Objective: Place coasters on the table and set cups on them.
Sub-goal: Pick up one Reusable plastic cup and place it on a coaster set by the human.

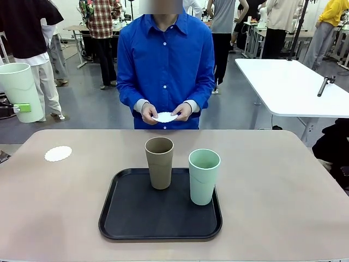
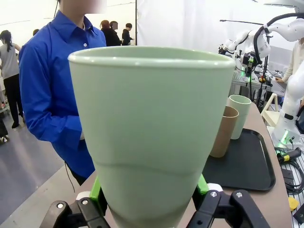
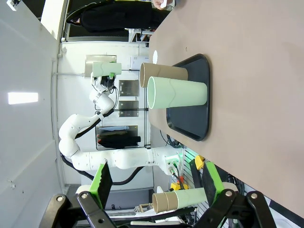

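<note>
With left hand (image 2: 149, 186) clamped low on a mint cup (image 2: 152, 128) aloft by the left end of the surface (image 1: 272, 180) and right hand (image 3: 156, 178) spread empty, could land off-centre and skid or crease the coaster (image 1: 58, 154) laid there.

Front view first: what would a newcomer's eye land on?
The left gripper holds a mint cup raised at far left. At centre, a black tray carries a tan cup and a second mint cup; beyond it, the person holds a white coaster.
</note>
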Robot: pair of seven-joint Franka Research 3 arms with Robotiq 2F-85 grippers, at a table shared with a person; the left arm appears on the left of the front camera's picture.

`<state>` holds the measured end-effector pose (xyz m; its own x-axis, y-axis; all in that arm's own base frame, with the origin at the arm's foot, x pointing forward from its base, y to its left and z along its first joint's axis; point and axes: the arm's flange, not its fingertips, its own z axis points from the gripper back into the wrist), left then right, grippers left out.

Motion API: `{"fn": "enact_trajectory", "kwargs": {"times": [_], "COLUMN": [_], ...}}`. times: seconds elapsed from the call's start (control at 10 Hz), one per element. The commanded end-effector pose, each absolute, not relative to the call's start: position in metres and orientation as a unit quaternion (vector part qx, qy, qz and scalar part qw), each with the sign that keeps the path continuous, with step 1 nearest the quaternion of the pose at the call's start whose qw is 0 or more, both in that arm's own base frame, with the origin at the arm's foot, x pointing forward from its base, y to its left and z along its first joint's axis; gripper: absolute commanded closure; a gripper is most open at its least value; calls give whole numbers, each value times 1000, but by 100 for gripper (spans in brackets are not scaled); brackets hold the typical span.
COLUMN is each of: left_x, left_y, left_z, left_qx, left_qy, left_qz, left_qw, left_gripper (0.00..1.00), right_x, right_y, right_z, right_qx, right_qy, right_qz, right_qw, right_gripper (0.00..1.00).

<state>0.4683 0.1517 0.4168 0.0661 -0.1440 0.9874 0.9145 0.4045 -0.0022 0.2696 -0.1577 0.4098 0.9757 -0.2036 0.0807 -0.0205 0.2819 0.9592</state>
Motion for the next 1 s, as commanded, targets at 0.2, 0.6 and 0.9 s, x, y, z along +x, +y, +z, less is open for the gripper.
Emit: {"fn": "enact_trajectory", "kwargs": {"times": [0.2, 0.6, 0.9], "left_x": [503, 528, 545], "left_y": [180, 174, 174], "left_z": [385, 347, 303], "left_qx": [-382, -381, -392], "left_qy": [-554, -547, -528], "left_qz": [-404, -435, -443], "left_qw": [619, 605, 609], "left_gripper": [16, 16, 16], "right_x": [268, 268, 268], "right_y": [-158, -158, -158], "right_z": [410, 410, 410], "right_qx": [601, 601, 601], "right_qy": [-100, -100, -100], "right_qz": [-52, -52, -52], "right_qw": [791, 791, 791], "right_gripper": [0, 0, 0]}}
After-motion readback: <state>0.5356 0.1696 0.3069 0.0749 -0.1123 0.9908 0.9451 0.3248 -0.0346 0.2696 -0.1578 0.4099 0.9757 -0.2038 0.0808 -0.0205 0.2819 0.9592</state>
